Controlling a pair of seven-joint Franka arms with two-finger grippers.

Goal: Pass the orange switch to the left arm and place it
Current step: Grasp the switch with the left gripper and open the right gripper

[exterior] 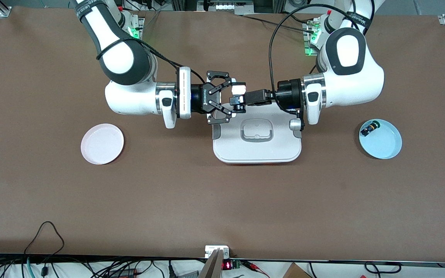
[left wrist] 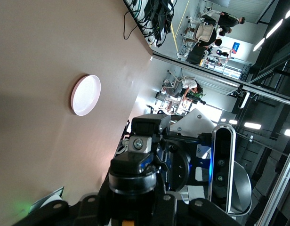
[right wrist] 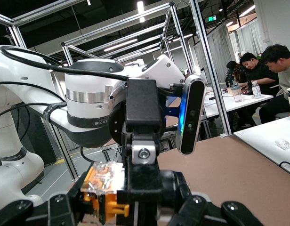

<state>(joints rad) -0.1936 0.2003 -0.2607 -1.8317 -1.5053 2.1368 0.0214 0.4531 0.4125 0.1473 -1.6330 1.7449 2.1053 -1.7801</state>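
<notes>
I see both grippers meeting above the large white lidded box (exterior: pixel 257 139). The right gripper pinches the tiny orange-capped black switch (right wrist: pixel 107 195); the left gripper is closing around it.

Pink plate (exterior: pixel 102 143): I see it bare, toward my right arm's end.
Blue plate (exterior: pixel 381 139): toward my left arm's end, holding a green-capped part (exterior: pixel 371 127).

Both hands (exterior: pixel 233 99) meet above the box (exterior: pixel 257 144).
</notes>
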